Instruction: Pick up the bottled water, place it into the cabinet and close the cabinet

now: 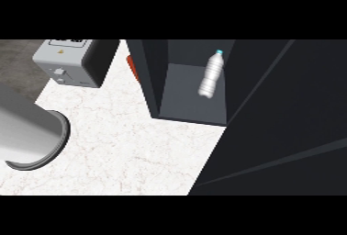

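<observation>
Shows an open dark cabinet (pixel 152 78) on a white marble counter (pixel 136 147), with the bottled water (pixel 210 75) inside. Stands the clear bottle on the grey shelf floor, blue cap uppermost in view, near the compartment's right side. Leaves the cabinet's dark door (pixel 284 128) swung wide, filling the view's right. Catches a grey cylindrical container with a dark rim at the left edge, on the counter and well apart from the bottle. Shows neither hand, so cannot tell how the fingers stand or whether anything is held. Includes a grey toaster (pixel 68 62) at upper left.
</observation>
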You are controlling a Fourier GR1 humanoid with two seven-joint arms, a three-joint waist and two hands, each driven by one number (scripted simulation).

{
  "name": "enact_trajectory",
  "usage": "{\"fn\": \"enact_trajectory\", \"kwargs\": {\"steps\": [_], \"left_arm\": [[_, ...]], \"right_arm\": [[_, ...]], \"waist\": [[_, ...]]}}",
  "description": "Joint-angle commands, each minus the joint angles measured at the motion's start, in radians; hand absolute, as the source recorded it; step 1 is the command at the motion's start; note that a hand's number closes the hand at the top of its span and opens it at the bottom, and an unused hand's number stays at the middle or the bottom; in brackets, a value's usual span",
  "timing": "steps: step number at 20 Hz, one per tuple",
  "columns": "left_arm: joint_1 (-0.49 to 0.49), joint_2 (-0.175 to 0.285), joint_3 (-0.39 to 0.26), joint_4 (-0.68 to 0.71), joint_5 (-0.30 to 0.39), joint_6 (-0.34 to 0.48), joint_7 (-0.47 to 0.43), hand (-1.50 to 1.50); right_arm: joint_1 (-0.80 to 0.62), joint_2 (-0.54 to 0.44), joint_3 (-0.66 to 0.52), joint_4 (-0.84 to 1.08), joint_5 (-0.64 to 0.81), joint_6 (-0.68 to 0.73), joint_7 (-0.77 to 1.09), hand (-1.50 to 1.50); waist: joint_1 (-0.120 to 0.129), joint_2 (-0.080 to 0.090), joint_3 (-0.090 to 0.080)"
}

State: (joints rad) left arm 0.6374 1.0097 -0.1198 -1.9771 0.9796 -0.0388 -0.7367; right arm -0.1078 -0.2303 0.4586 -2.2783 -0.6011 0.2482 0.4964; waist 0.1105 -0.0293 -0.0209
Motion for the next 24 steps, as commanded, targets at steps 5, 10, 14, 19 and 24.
{"fn": "enact_trajectory", "kwargs": {"steps": [5, 10, 14, 19, 24], "left_arm": [[0.046, 0.032, 0.081, 0.03, 0.036, -0.115, -0.031, -1.5], [0.092, 0.038, 0.133, 0.063, 0.06, -0.185, -0.048, -1.5], [0.195, 0.013, 0.181, 0.05, 0.047, -0.214, -0.079, -1.5], [0.263, 0.011, 0.289, 0.143, 0.065, -0.338, -0.103, -1.5], [0.333, -0.056, 0.343, 0.107, 0.047, -0.377, -0.102, -1.5]], "right_arm": [[-0.353, 0.223, 0.177, 0.2, 0.056, -0.186, 0.203, 1.5], [-0.65, 0.228, 0.169, 0.332, -0.12, -0.229, 0.196, 1.5], [-0.845, 0.229, 0.097, 0.474, -0.229, -0.256, 0.216, 1.5], [-0.847, 0.23, 0.08, 0.649, -0.336, -0.286, 0.159, 1.5], [-0.802, 0.212, -0.031, 0.753, -0.364, -0.162, 0.179, 1.5]], "waist": [[0.044, 0.023, 0.008], [0.029, 0.03, 0.016], [-0.009, 0.026, 0.02], [-0.045, 0.029, 0.021], [-0.072, 0.029, 0.022]]}}
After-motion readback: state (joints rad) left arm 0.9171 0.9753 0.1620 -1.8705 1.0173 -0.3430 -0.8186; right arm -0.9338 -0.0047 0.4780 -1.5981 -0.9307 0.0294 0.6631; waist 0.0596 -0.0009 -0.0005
